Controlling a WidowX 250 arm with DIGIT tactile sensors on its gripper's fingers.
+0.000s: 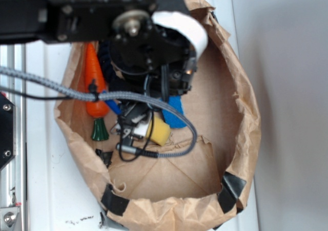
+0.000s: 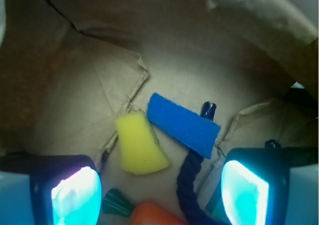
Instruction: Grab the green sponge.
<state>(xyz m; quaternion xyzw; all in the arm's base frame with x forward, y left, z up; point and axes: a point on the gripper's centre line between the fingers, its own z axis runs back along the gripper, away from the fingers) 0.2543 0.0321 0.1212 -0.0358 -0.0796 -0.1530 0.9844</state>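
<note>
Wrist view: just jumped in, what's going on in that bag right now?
The gripper hangs open inside the brown paper bag, holding nothing. Below it lie a yellow sponge, a blue pad, a dark rope and a toy carrot. The yellow sponge sits beside the blue pad, roughly between the fingers. Part of the green sponge shows beside the rope in the wrist view, so the target has not been grabbed; it is partly hidden behind the right finger.
</note>
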